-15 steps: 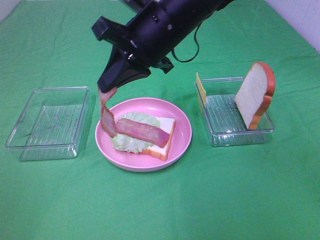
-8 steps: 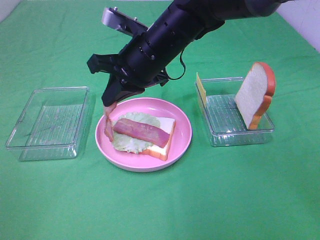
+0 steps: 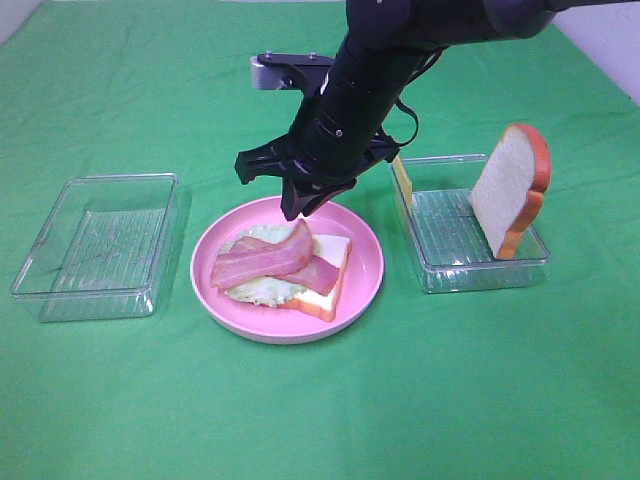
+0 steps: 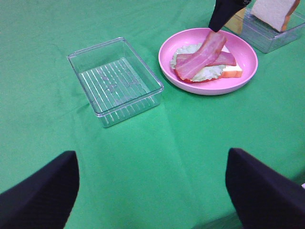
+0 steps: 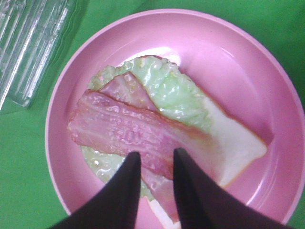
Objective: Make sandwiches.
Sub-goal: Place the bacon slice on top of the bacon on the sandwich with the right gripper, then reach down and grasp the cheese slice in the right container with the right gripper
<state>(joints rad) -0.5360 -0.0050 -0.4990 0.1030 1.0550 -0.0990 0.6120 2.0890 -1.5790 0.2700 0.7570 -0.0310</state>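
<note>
**A:** What was the layout, starting with the big things?

**B:** A green cloth (image 3: 520, 380) covered the table. The right arm (image 3: 400, 60) reached across the middle. A clear left-side tray (image 3: 100, 300) sat well apart from it, and a right-side tray (image 3: 480, 272) sat just beside it. The pink plate (image 3: 365, 270) lay between the two trays.

**A:** And the sandwich?

**B:** It was on the plate, half built. There was a bread slice (image 3: 330, 250) at the bottom, lettuce (image 5: 176, 90) on it, and a lower bacon strip (image 3: 318, 275) flat on the lettuce. An upper bacon strip (image 3: 262, 260) crossed that one at a shallow angle. A second bread slice (image 3: 510, 190) stood upright in the right-side tray, and the cheese (image 3: 402, 180) leaned at that tray's left wall.

**A:** What about the jaws?

**B:** The right gripper (image 5: 156, 153) had its jaws narrow, having just let go of one end of the upper bacon strip. That end curled up off the stack. The left gripper (image 4: 152, 155) had its jaws wide with nothing between them, well short of the plate.

**A:** Which way did the strip run?

**B:** Its long axis ran from the jaws toward the left-side tray, and the free end rested on the lettuce. I judged the next move to be the right arm's: lift away, so the strip settled without dragging. The cheese was also nearer that arm.
</note>
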